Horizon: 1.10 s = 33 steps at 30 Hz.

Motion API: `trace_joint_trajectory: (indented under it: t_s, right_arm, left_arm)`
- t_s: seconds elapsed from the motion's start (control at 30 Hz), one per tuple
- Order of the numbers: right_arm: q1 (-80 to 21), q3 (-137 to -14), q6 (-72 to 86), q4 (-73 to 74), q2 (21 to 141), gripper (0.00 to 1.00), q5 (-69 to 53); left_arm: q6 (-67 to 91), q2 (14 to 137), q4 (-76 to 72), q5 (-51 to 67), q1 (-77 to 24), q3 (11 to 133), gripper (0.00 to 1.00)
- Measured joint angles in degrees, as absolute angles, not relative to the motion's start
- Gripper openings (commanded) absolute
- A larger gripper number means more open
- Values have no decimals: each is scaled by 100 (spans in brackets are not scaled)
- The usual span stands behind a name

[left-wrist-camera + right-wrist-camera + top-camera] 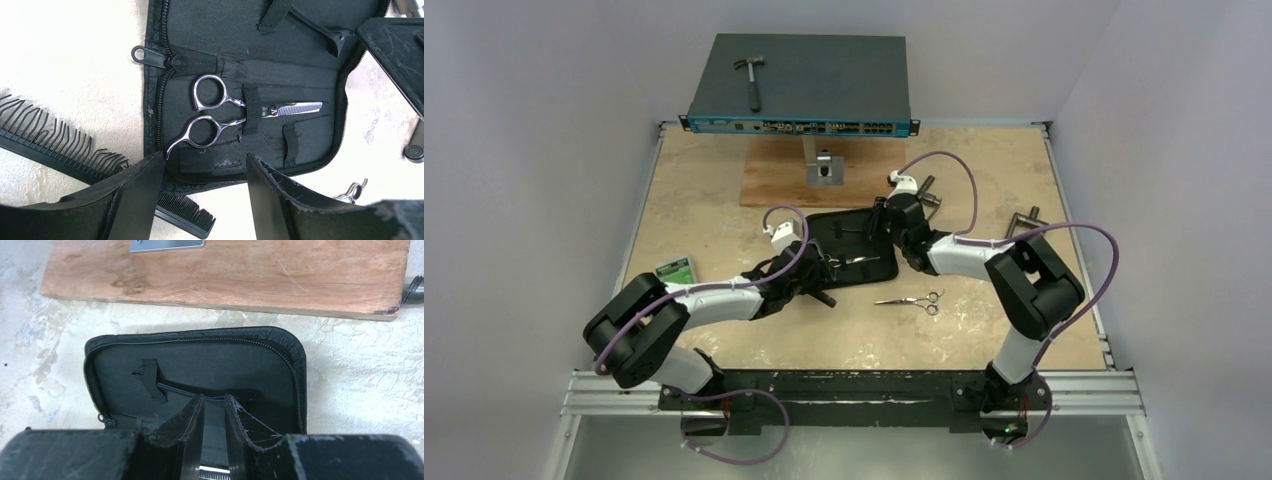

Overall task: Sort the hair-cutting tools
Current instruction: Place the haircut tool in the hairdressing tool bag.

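Observation:
An open black zip case (819, 228) lies mid-table. One pair of silver scissors (225, 107) is strapped inside it. A second pair (911, 300) lies on the table to its right. The black comb (55, 142) lies left of the case and runs under my left finger. My left gripper (205, 156) hangs open over the case's near edge, holding nothing. The thin black hair clip (175, 388) sits under a strap in the case's far half. My right gripper (214, 399) stands over it, jaws a narrow gap apart with the tips at the clip's line.
A network switch on a stand (799, 90) at the back carries a hammer (751, 78). Below it lies a wooden board (225, 270). Grey T-handled tools (1024, 222) lie at the right, and a green-and-white card (675, 270) at the left.

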State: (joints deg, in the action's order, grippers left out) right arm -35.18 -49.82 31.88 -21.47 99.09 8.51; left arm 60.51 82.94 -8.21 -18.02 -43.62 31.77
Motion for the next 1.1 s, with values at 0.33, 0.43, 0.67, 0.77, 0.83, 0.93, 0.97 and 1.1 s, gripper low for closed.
trace_joint_trajectory:
  t_s: [0.33,0.43,0.67,0.77,0.83,0.93,0.97,1.1]
  right_arm:
    - [-3518,-5085,2982,-1994,9841,37,998]
    - [-3520,-5015,3037,-1975,9596,38,987]
    - [-3518,-4897,3114,-1940,9588,38,943]
    - [-3518,-4897,3142,-1938,9701,38,939]
    - [-3518,-4897,3151,-1938,9810,38,928]
    - [-3514,-4897,3159,-1938,9953,38,897]
    - [-3511,-4899,3170,-1940,9994,38,888]
    - [-3485,-4952,3199,-1944,10175,38,792]
  left_arm:
    - [6051,8270,-805,-1793,-4351,3177,61]
    - [6051,8235,-775,-1763,-4351,3177,62]
    - [6045,7732,-314,-1721,-4351,3177,65]
    - [6036,7349,-106,-1778,-4351,3203,65]
    - [6020,7218,-51,-1848,-4351,3271,66]
    - [5988,7282,-60,-1890,-4351,3439,65]
    - [5981,7345,-84,-1892,-4348,3489,64]
    - [5979,7867,-309,-1887,-4322,3669,63]
